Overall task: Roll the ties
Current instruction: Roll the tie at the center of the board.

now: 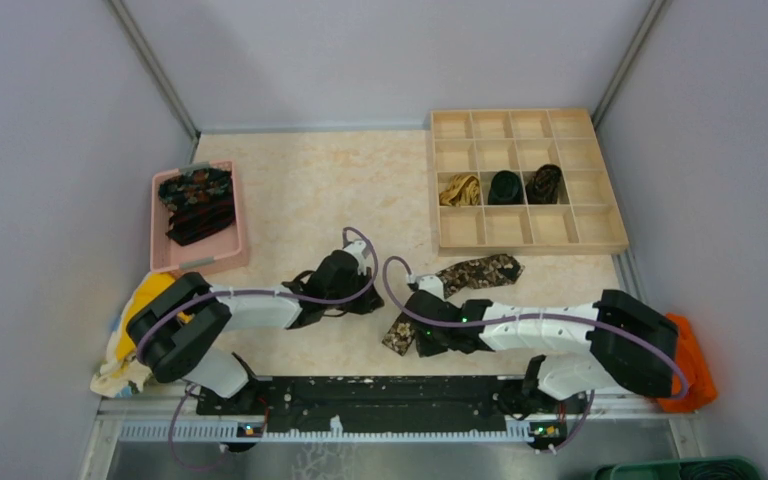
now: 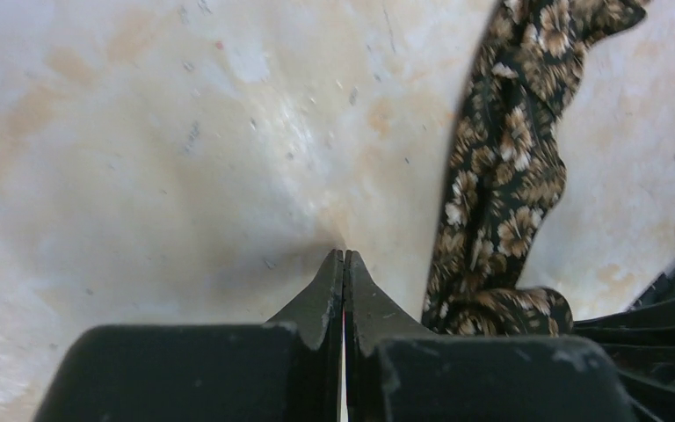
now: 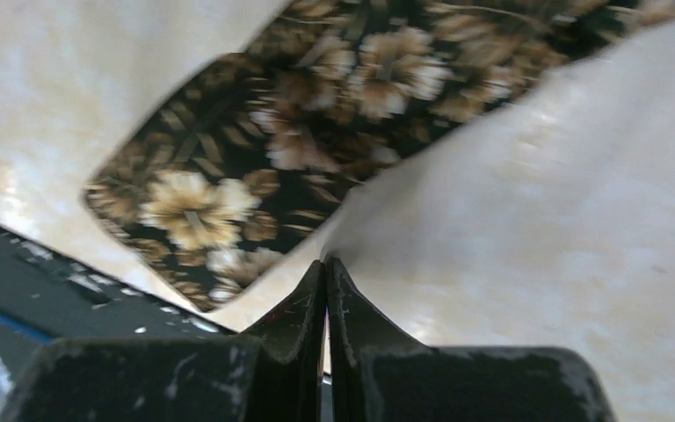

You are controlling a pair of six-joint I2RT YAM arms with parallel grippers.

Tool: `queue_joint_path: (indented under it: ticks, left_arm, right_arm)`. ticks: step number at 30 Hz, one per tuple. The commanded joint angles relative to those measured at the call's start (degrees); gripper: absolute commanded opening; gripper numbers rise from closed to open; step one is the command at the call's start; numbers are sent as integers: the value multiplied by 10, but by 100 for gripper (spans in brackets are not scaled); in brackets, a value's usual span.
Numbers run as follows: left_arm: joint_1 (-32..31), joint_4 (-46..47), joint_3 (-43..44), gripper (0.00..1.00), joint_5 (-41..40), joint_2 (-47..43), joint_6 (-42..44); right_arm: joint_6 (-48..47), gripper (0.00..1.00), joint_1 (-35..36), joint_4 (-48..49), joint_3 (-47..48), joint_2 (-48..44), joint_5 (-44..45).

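A black-brown floral tie [image 1: 475, 272] lies unrolled on the table, running from its wide end by the right wrist up to the right. My left gripper [image 2: 344, 255] is shut and empty, its tips on bare tabletop just left of that tie [image 2: 505, 176]. My right gripper [image 3: 326, 261] is also shut and holds nothing. It sits beside the tie's wide end [image 3: 272, 132] without touching it. From above, the left gripper [image 1: 362, 296] and right gripper [image 1: 422, 322] stand close together mid-table. More folded ties [image 1: 198, 205] lie piled in the pink tray [image 1: 165, 262].
A wooden compartment box [image 1: 610, 235] at the back right holds three rolled ties, golden [image 1: 458, 189], black [image 1: 505, 186] and dark brown [image 1: 545, 184]. An orange cloth [image 1: 690, 360] lies at the right edge, a yellow cloth [image 1: 135, 320] at the left. The black base rail [image 3: 35, 281] runs along the near edge.
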Motion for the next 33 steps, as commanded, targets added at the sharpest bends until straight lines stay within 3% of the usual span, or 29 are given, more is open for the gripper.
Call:
queue_joint_path:
  ticks: [1, 11, 18, 20, 25, 33]
  left_arm:
    - [-19, -19, -51, 0, 67, -4, -30]
    - [-31, -42, -47, 0, 69, -1, 9]
    - [-31, -89, -22, 0, 41, 21, 24]
    - [-30, -113, -13, 0, -7, 19, 2]
    - [-14, -230, 15, 0, -213, -57, -112]
    - [-12, -421, 23, 0, -437, -341, -281]
  right_arm:
    - [17, 0, 28, 55, 15, 48, -54]
    - [1, 0, 39, 61, 78, 130, -50]
    - [-1, 0, 39, 40, 73, 106, -32]
    - [-8, 0, 44, 13, 80, 94, -12]
    - [-19, 0, 68, -79, 108, 47, 75]
    - [-78, 9, 124, -211, 221, 56, 202]
